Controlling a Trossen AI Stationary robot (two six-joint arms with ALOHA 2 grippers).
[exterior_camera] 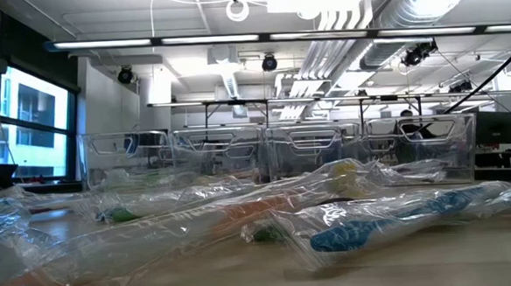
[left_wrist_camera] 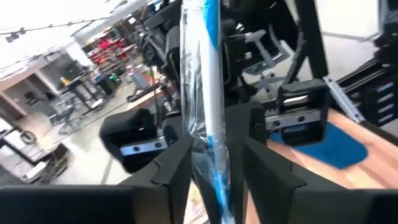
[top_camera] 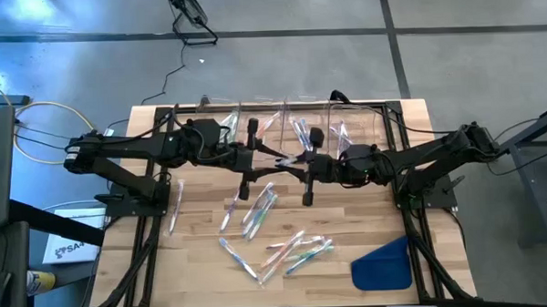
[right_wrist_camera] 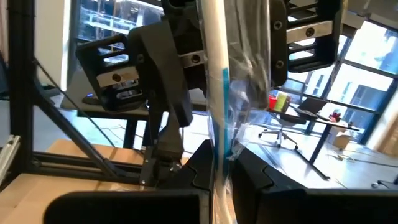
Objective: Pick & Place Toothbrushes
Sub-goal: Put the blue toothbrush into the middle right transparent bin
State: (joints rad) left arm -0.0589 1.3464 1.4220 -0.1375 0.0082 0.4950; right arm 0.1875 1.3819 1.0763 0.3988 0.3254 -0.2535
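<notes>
Two grippers meet above the middle of the desk (top_camera: 195, 266), facing each other with one blue wrapped toothbrush (left_wrist_camera: 208, 118) spanning between them. The right gripper (right_wrist_camera: 224, 165) has its fingers clenched on that toothbrush. The left gripper (left_wrist_camera: 208, 168) has its fingers parted, standing slightly off either side of the wrapper. Other wrapped toothbrushes (top_camera: 276, 240) lie scattered on the desk nearer the front edge, and several stand in clear bins (top_camera: 290, 116) along the back. A blue plastic scoop lies at the front right corner.
</notes>
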